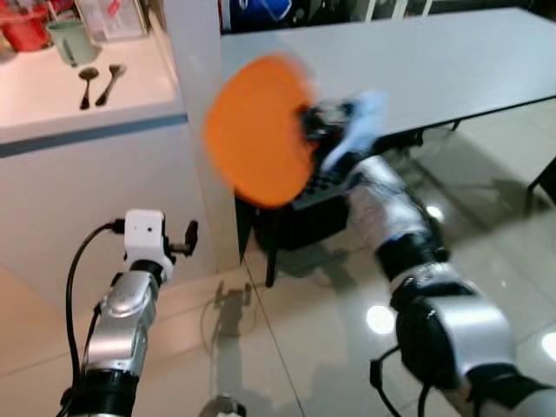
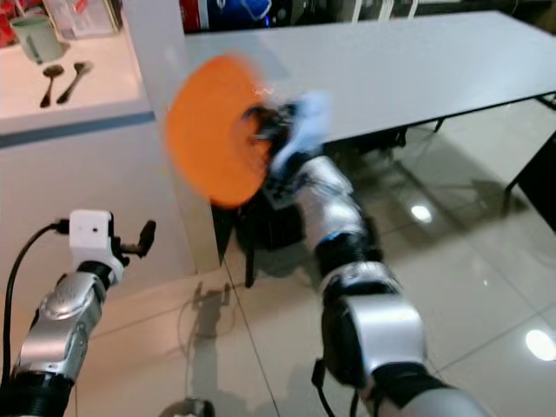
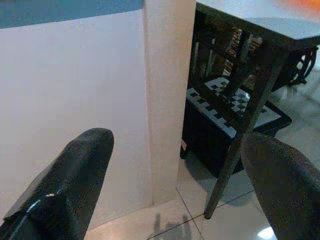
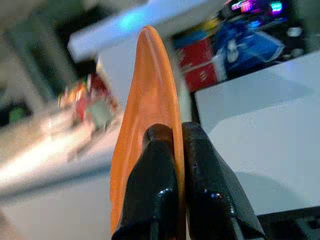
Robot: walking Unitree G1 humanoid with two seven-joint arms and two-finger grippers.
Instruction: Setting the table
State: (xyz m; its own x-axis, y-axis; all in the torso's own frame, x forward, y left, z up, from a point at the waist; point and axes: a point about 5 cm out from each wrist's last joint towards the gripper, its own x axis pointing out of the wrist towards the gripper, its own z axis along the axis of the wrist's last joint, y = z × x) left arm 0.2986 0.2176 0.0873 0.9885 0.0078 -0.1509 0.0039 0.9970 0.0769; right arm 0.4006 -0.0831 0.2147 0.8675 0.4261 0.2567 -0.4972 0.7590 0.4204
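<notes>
The right tool (image 4: 179,150) pinches an orange plate (image 1: 259,130) by its rim, its two black fingers (image 4: 152,175) pressed against either face of the plate, which stands nearly on edge. The plate is held up in the air, just beside the near corner of the long grey bench (image 1: 417,61) and not touching it; most of the bench top lies beyond and to the right of the tool. The picture is blurred around the plate and the tool.

The left tool (image 3: 175,185) hangs low at the robot's left, its fingers (image 3: 75,175) spread wide with nothing between them. Ahead of it stand a white wall panel (image 3: 75,100) and a pale post (image 3: 167,90), and past the post a dark bench leg (image 3: 240,145) and a dark box with a checked top (image 3: 230,120) on the glossy tiled floor (image 1: 330,347).

Well off to the left of the plate, a white counter (image 1: 78,91) carries a dark spoon and a dark fork lying side by side, a green cup (image 1: 73,42) behind them and a red tub (image 1: 24,28) next to the cup.
</notes>
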